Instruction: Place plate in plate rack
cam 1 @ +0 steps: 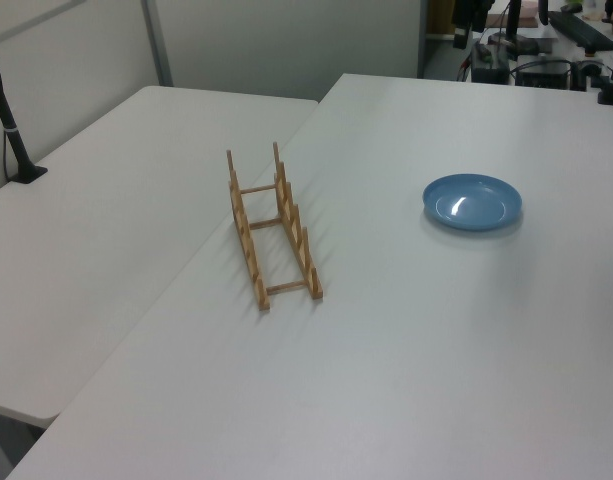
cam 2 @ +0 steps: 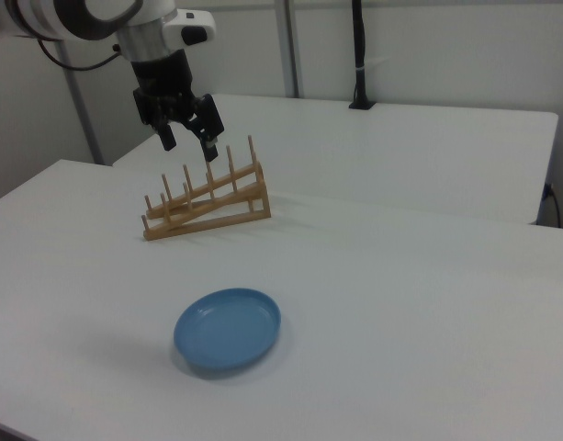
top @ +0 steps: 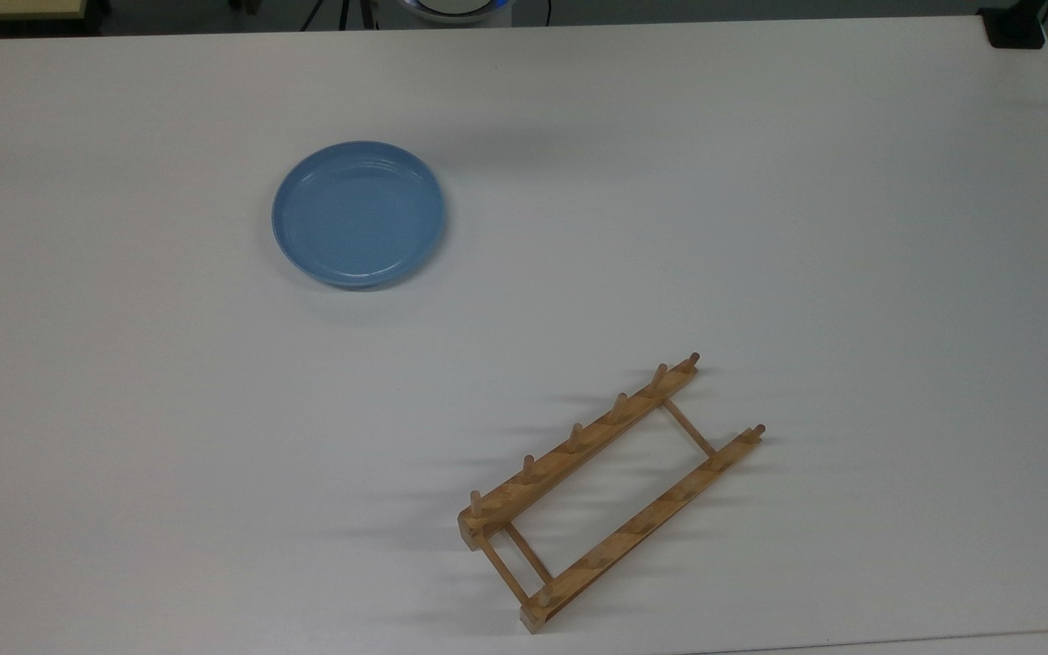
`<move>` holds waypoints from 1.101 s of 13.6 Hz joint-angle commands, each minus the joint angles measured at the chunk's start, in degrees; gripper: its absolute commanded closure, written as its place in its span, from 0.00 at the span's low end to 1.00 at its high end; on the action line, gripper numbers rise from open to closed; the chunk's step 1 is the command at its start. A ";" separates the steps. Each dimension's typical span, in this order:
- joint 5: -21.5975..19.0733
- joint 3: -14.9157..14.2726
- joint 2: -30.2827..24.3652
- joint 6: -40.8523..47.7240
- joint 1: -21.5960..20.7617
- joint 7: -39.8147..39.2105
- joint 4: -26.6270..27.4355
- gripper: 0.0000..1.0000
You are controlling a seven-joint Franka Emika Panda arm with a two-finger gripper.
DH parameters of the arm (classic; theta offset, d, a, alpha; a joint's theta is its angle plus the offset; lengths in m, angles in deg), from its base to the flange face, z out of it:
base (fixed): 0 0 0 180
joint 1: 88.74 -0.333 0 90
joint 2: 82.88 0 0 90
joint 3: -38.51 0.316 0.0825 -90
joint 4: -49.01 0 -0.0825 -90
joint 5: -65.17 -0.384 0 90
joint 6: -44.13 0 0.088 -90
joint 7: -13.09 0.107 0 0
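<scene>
The light-blue plate (top: pixel 358 214) lies flat on the white table (top: pixel 760 227), toward the top view's left. The wooden plate rack (top: pixel 580 450) stands apart from it, lower and to the right in the top view, angled diagonally, with nothing between its pegs. In the left view the plate rack (cam 1: pixel 248 240) is at centre left and the plate (cam 1: pixel 472 202) further right. In the right view my gripper (cam 2: pixel 189 147) hangs open and holds nothing, well above the table, off to the side of the plate rack (cam 2: pixel 208 225). The plate (cam 2: pixel 228 329) lies nearer the camera.
A second white table (cam 1: pixel 96 200) adjoins along a seam on the rack's side. A black pole on a clamp base (cam 1: pixel 14 135) stands on it, and the black pole (cam 2: pixel 359 55) rises at the back in the right view. A black object (top: pixel 1015 27) sits at the table's far corner.
</scene>
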 commanded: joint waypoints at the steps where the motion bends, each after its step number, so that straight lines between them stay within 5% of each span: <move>1: 0.12 -0.40 -1.02 0.01 -0.34 -0.69 0.45 0.00; 9: 0.20 -0.48 -0.76 -0.25 -0.51 -2.44 0.45 0.00; 15: 2.84 -0.83 -1.20 3.35 1.07 -27.64 2.73 0.00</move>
